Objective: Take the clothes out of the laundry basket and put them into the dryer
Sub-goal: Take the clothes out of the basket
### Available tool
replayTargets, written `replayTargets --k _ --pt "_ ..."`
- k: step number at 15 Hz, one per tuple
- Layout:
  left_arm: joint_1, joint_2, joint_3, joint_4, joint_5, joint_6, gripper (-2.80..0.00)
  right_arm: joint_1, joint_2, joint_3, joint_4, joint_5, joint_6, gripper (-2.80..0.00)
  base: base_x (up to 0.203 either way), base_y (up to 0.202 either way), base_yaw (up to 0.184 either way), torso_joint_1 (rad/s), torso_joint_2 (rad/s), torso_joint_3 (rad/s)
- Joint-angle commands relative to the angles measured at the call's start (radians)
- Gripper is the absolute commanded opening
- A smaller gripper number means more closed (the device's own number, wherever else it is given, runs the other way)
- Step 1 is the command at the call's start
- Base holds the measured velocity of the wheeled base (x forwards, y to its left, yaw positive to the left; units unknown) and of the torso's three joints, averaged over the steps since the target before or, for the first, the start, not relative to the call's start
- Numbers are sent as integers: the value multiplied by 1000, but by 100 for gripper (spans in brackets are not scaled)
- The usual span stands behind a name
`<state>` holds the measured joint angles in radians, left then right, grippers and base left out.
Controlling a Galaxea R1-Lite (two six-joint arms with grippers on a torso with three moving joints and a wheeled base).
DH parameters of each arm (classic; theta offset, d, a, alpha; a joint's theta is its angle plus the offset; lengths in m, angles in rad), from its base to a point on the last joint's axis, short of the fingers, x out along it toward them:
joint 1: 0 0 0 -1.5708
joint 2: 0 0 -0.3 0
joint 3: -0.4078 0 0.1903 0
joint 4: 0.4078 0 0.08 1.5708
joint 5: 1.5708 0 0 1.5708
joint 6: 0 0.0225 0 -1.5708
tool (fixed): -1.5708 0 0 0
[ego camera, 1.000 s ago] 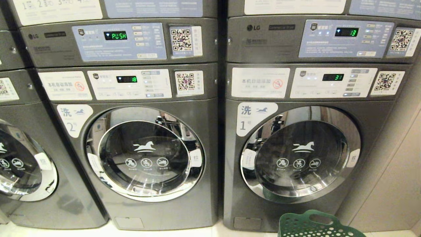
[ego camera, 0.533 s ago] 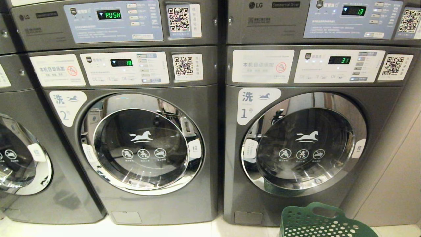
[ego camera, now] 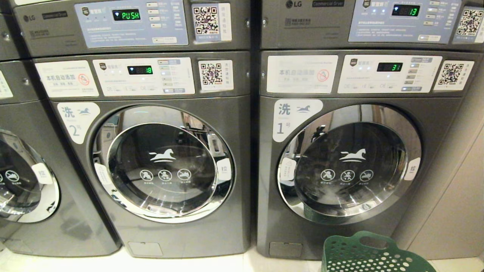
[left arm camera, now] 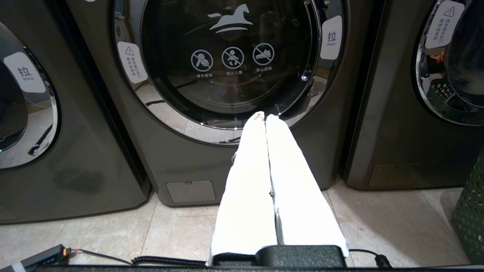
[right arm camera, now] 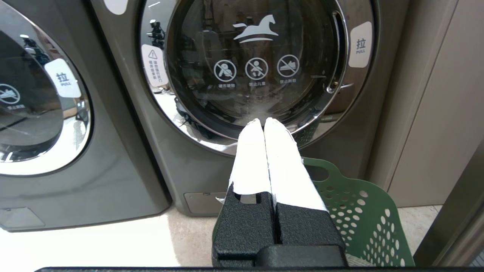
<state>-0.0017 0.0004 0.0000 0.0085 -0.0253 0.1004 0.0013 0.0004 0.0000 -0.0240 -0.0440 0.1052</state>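
Before washer 1 (ego camera: pixel 340 158), laundry basket (ego camera: pixel 372 254); both grippers' fingers pressed together.

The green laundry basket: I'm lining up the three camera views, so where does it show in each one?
Head view: the laundry basket sits at the bottom edge, right of centre, on the floor before washer number 1.
Left wrist view: only a strip of the basket shows at the right edge.
Right wrist view: the basket lies just behind the right gripper.
Shared landmark: the white warning label on washer 1's door.

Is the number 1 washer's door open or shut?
Shut. Washer 1's door sits flush in its chrome ring, right behind the laundry basket.
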Motion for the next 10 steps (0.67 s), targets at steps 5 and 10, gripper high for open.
replayTargets --k 5,10 --pt "0 1 0 -1 -3 4 -280 0 1 6 -1 1 1 -280 0 0 0 1 2 -20" --pt "0 1 0 -2 -4 7 -280 0 1 6 -1 0 1 -280 0 0 0 6 4 -177"
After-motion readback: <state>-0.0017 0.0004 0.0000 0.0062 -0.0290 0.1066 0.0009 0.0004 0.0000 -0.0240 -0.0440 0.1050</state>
